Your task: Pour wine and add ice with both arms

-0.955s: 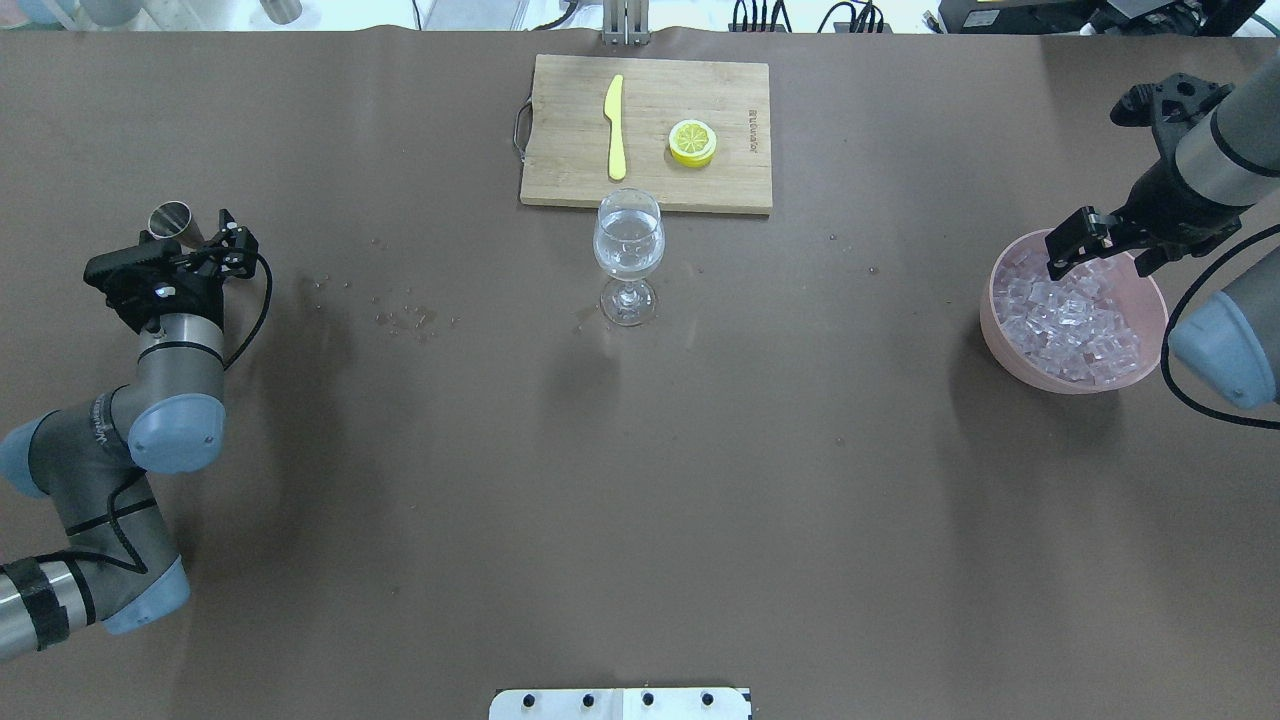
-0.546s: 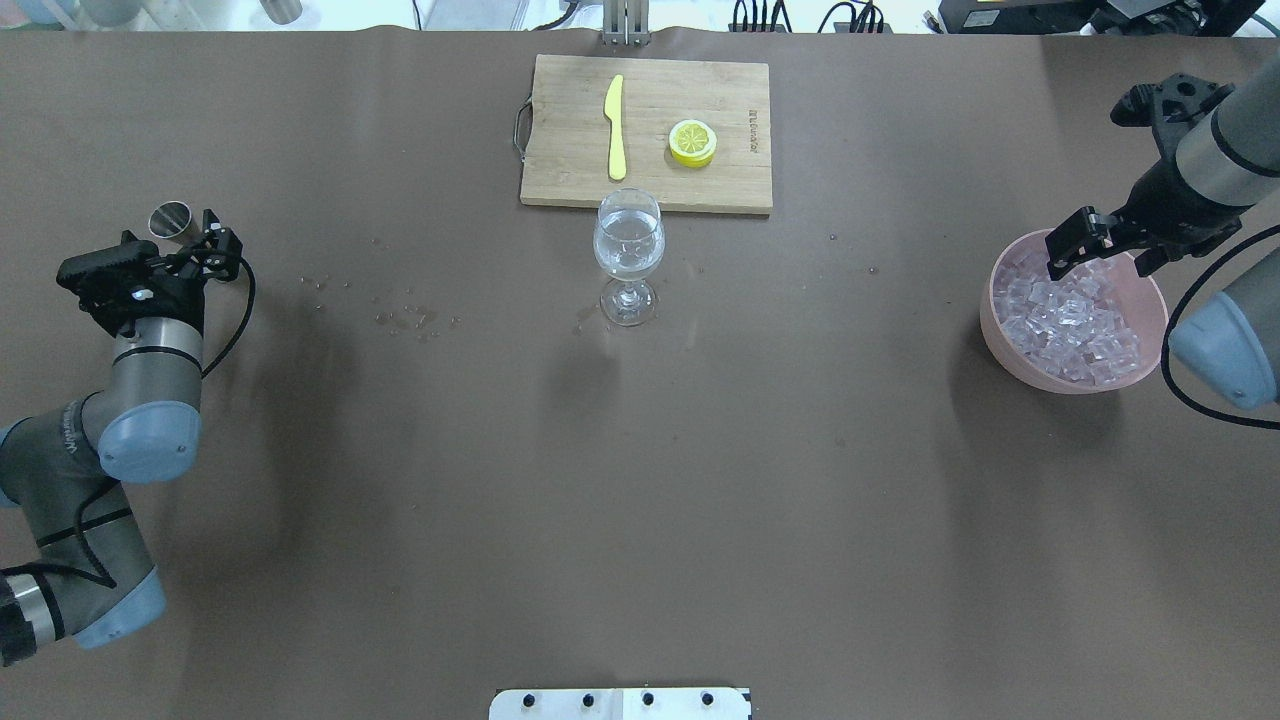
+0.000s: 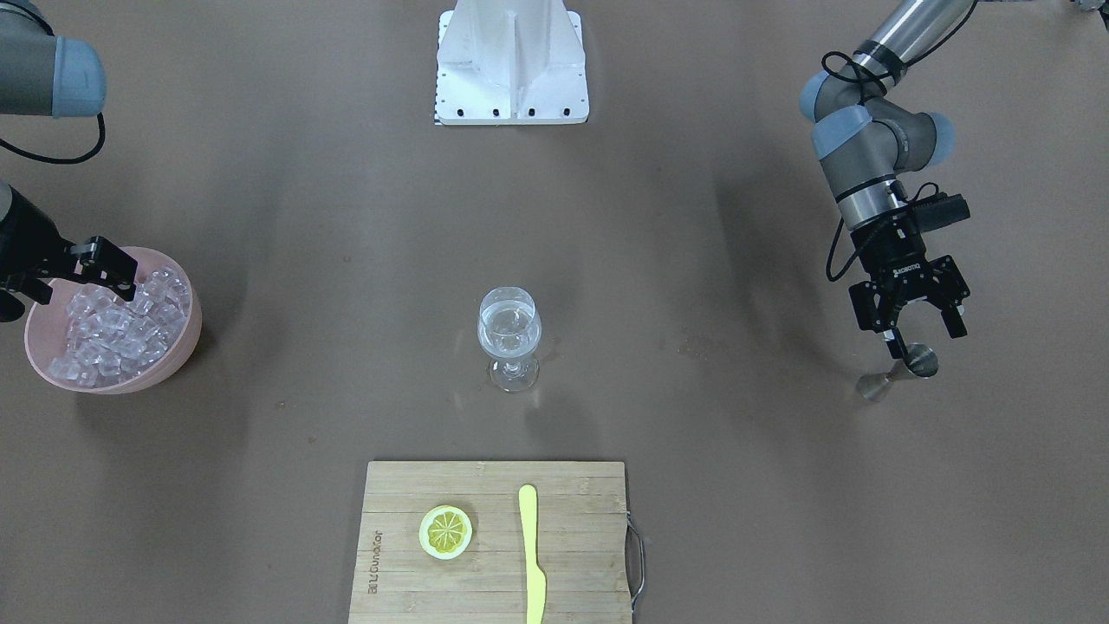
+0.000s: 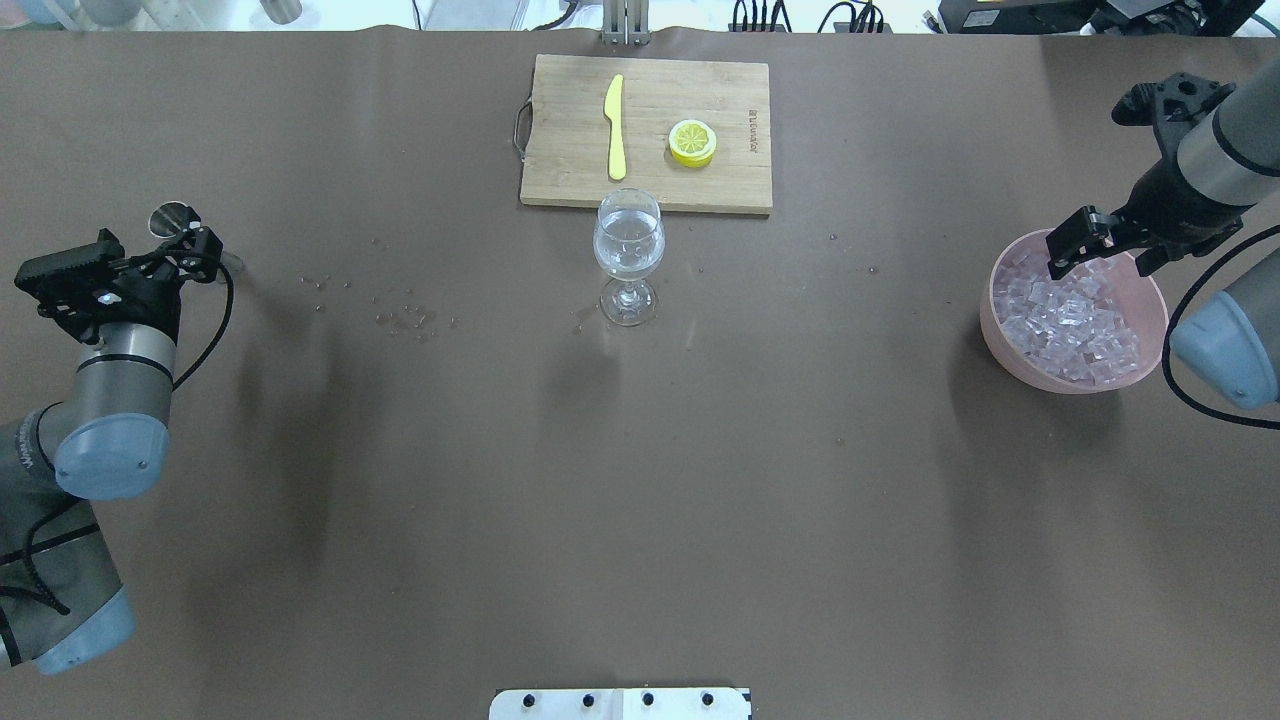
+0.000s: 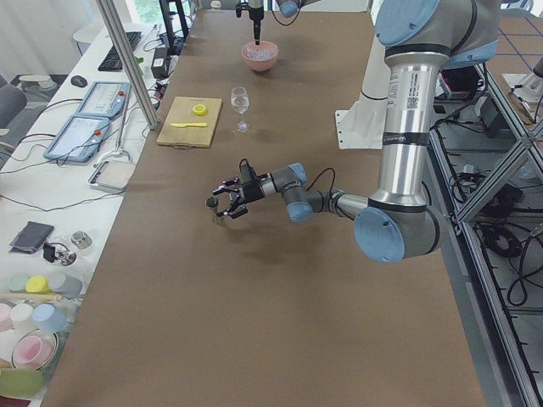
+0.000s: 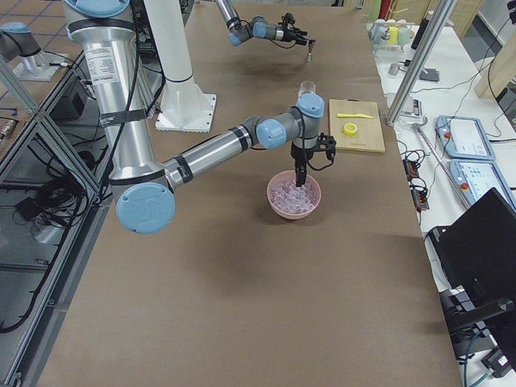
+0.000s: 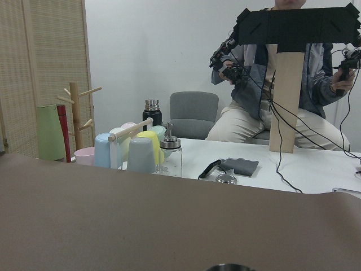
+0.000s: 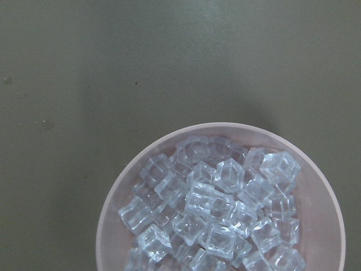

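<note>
A wine glass (image 4: 628, 243) holding a little clear wine stands mid-table, also in the front view (image 3: 509, 334). A pink bowl (image 4: 987, 315) heaped with ice cubes (image 4: 1070, 320) sits at the right; the right wrist view shows the ice (image 8: 214, 214) from above. My right gripper (image 4: 1102, 256) hangs open and empty just over the ice at the bowl's far side. My left gripper (image 3: 910, 334) is open and level. Its fingertips are beside a small metal jigger (image 3: 901, 371) that stands on the table at the far left (image 4: 171, 216).
A wooden cutting board (image 4: 570, 160) behind the glass carries a yellow knife (image 4: 615, 125) and a lemon slice (image 4: 692, 142). Small droplets (image 4: 405, 318) lie on the table between the jigger and the glass. The white pedestal (image 3: 511, 61) stands at the robot's side.
My left arm and gripper have risen a little, still beside the jigger, which stayed where it stands. The right gripper has stayed over the ice bowl.
</note>
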